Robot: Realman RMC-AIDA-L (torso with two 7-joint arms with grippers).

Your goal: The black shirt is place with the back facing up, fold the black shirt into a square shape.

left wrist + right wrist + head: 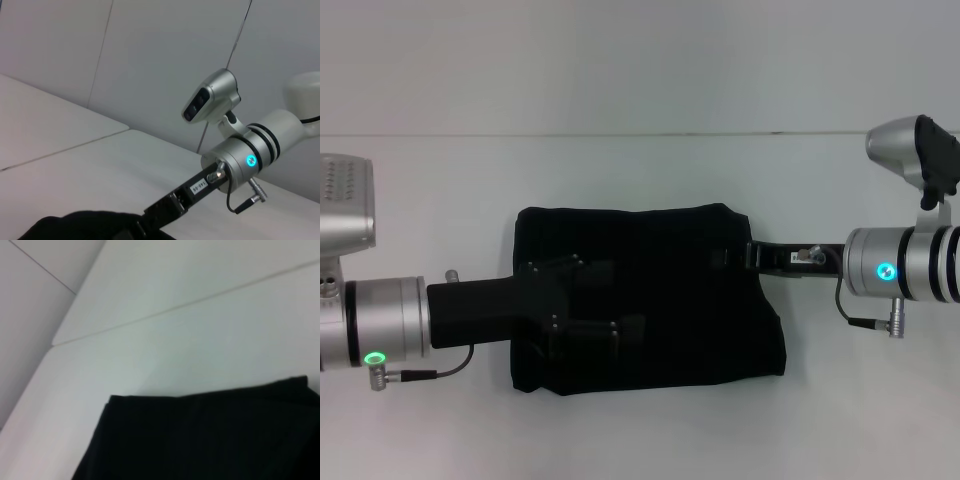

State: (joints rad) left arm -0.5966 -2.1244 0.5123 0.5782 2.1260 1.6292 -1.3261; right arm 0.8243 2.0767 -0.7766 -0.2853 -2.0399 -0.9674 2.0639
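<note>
Two grippers reach in over the black shirt, one from each side. The shirt lies flat on the white table, already folded into a thick, almost square block.

The left gripper hovers above the shirt, over its left half. Its fingers are spread wide, and they hold no cloth. The right gripper touches the far right edge of the shirt. Its tips are hidden, black on black, against the cloth, so I cannot tell if it pinches the edge.

To do this step well, I think both grippers should press or pull gently and evenly, so the layers stay lined up. The near right corner of the shirt sticks out a bit past the right gripper and may need smoothing.

Nothing else lies on the table. Only the two arms could bump each other.
</note>
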